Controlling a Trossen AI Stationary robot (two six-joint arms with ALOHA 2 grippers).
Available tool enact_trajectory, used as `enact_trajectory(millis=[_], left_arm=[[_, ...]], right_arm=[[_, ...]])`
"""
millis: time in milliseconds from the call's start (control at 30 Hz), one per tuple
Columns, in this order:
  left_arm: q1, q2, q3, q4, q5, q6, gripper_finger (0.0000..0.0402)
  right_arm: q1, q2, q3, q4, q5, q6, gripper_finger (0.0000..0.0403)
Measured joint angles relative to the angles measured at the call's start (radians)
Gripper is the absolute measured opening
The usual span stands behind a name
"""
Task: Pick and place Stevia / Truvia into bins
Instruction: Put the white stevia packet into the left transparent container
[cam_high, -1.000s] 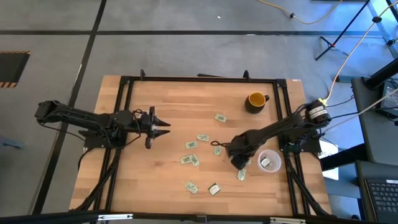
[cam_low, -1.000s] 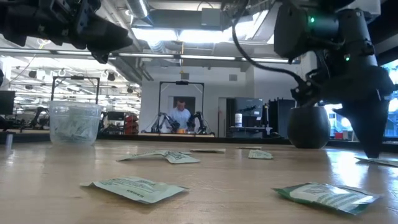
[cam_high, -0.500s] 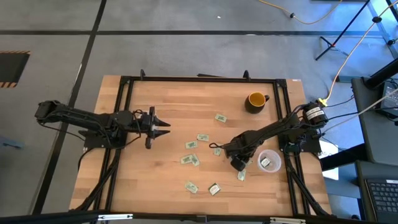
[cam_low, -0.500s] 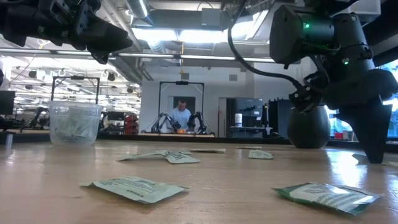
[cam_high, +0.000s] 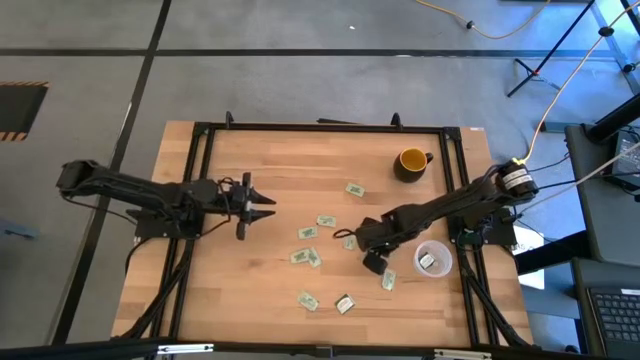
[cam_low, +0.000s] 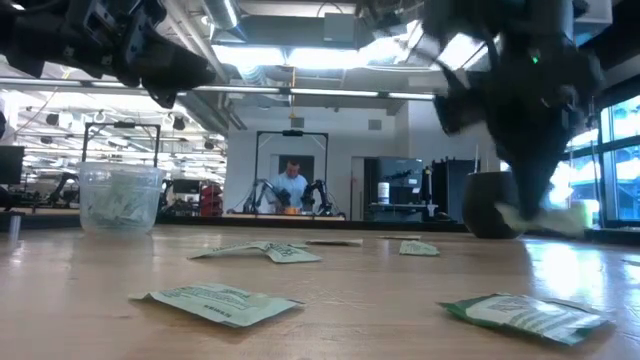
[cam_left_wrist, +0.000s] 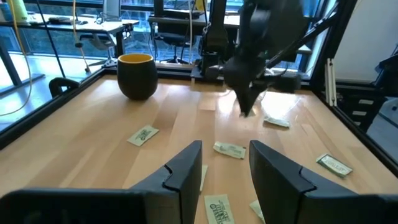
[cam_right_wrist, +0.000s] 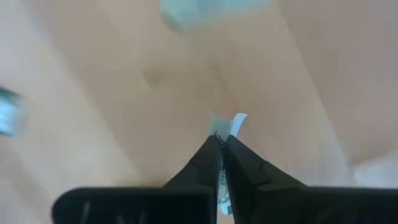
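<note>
Above table, right hand (cam_right_wrist: 221, 140) pinching packet (cam_right_wrist: 225, 124)

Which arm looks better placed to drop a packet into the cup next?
The right. Its gripper is pinched on a packet, close to the cup. The left gripper hangs open and empty, far across the table.

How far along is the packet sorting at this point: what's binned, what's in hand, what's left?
Done: the clear cup near the right arm already holds at least one packet. In hand: the right gripper is shut on a packet, lifted off the table. Left: about eight loose packets lie on the wood; the left gripper hovers open, empty.
</note>
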Motion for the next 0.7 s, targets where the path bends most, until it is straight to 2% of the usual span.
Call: enact_trajectory(millis=[133, 267, 400, 500, 700], left_arm=[[0.000, 0.096, 0.000, 0.108, 0.001, -0.003, 0.0127], [0.000, 0.222, 0.001, 0.270, 0.013, 0.052, 0.0128], [0.000, 0.350, 0.013, 0.420, 0.067, 0.094, 0.0128], [0.000, 0.432, 0.051, 0.471, 0.111, 0.128, 0.0128], [0.000, 0.555, 0.131, 0.496, 0.107, 0.143, 0.0128]], right_arm=[[0.000, -0.005, 0.081, 0.106, 0.099, -0.161, 0.0026], [-0.007, -0.006, 0.156, 0.296, 0.203, -0.376, 0.0028], [-0.014, -0.006, 0.190, 0.494, 0.304, -0.564, 0.0029], [-0.025, -0.006, 0.193, 0.610, 0.389, -0.671, 0.0029], [-0.056, -0.006, 0.193, 0.725, 0.550, -0.788, 0.0029]])
